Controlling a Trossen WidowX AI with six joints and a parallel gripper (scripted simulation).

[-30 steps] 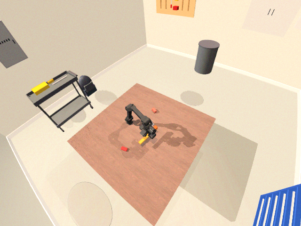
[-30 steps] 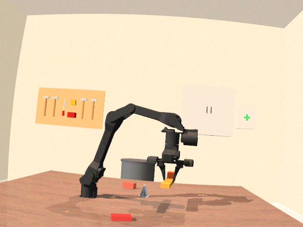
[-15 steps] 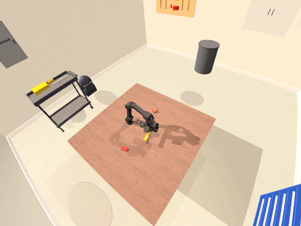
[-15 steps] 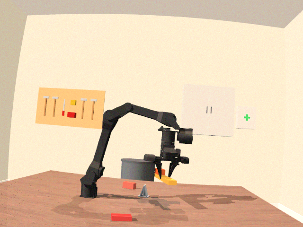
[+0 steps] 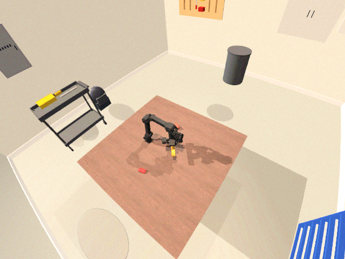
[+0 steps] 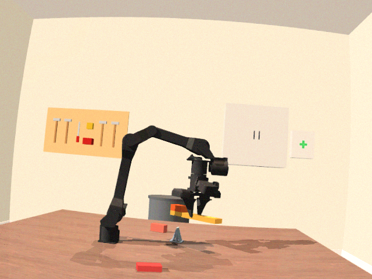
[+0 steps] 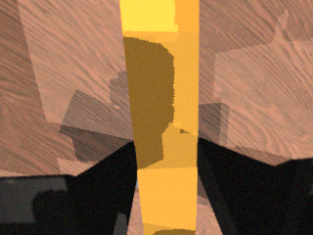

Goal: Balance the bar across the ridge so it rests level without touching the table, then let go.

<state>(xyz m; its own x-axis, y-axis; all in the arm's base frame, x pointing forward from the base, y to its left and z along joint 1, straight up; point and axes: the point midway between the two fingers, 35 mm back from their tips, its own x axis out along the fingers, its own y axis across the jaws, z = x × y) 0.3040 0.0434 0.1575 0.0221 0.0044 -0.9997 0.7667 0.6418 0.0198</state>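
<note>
My gripper [image 6: 195, 214] [image 7: 165, 147] is shut on the yellow bar [image 5: 173, 152] [image 6: 211, 219] [image 7: 186, 88], with one finger on each side of it. The bar is held up clear of the table [image 5: 178, 209] [image 6: 99, 267]. An orange block [image 6: 177, 207] sits on the bar's left end in the exterior view. The grey ridge [image 6: 177, 235] stands on the table, lower than the bar and left of my fingers in the exterior view. The bar does not touch it. In the top view I cannot make out the ridge near the arm.
A red block [image 5: 142, 170] [image 6: 148, 267] lies on the table on the side nearer the exterior camera. Another red block [image 5: 177, 126] [image 6: 158, 227] lies behind the ridge in that view. A dark bin [image 5: 236, 67] and a cart [image 5: 77, 120] stand beyond the table.
</note>
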